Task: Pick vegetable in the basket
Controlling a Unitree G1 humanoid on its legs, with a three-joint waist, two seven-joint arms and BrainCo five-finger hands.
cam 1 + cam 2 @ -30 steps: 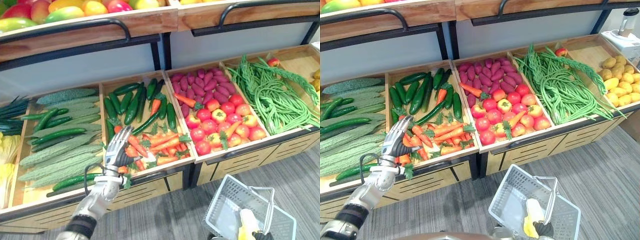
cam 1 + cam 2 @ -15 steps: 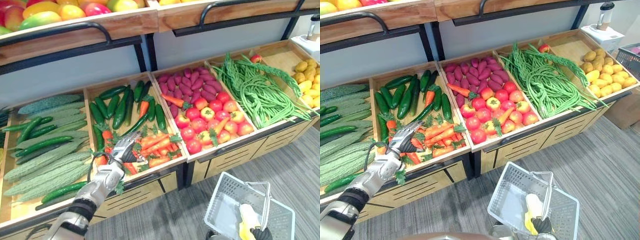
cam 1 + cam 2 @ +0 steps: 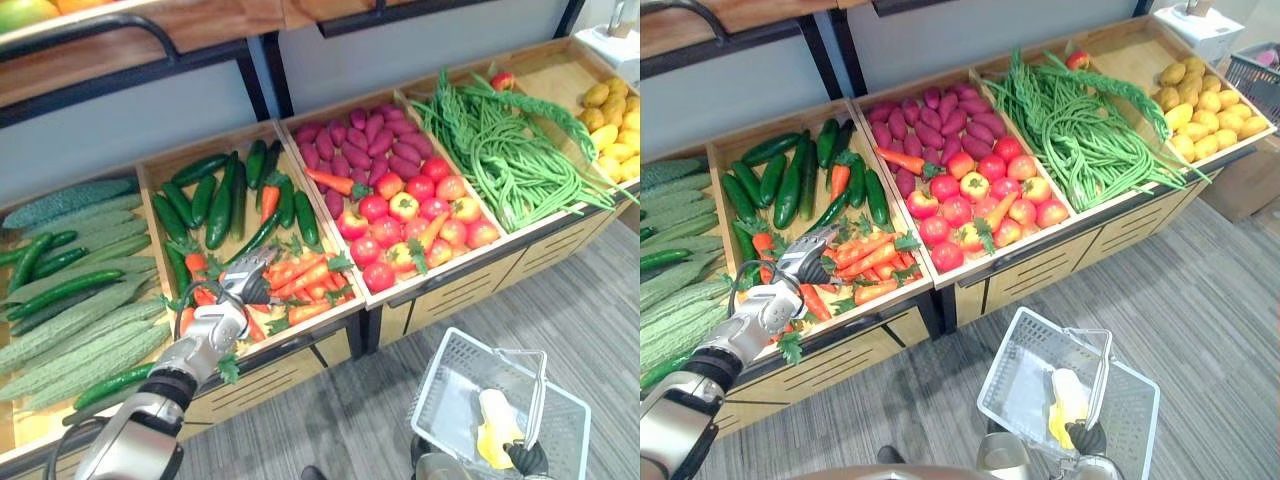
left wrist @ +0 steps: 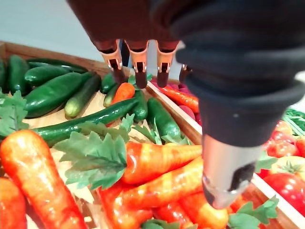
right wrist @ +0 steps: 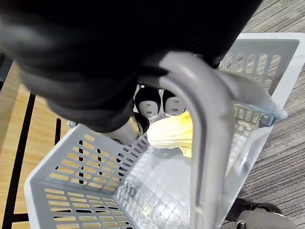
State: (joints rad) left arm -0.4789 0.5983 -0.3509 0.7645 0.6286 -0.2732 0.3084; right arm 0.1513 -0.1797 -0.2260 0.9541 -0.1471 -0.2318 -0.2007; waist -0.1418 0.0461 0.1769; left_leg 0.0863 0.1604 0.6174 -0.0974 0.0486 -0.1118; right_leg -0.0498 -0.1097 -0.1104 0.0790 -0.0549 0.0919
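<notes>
My left hand (image 3: 243, 283) hovers just above the carrots (image 3: 305, 280) at the front of their wooden bin (image 3: 870, 318), fingers straight, thumb apart, gripping nothing. The carrots lie heaped, none lifted yet. They look firm, smooth and probably light, so I judge 1 could slide out of a loose pinch. I'd close around the thick middle of the body, not the floppy green top. My right hand (image 3: 1085, 437) is curled round the handle (image 5: 205, 143) of the grey basket (image 3: 455, 375), which carries 1 yellow item (image 3: 1068, 400).
</notes>
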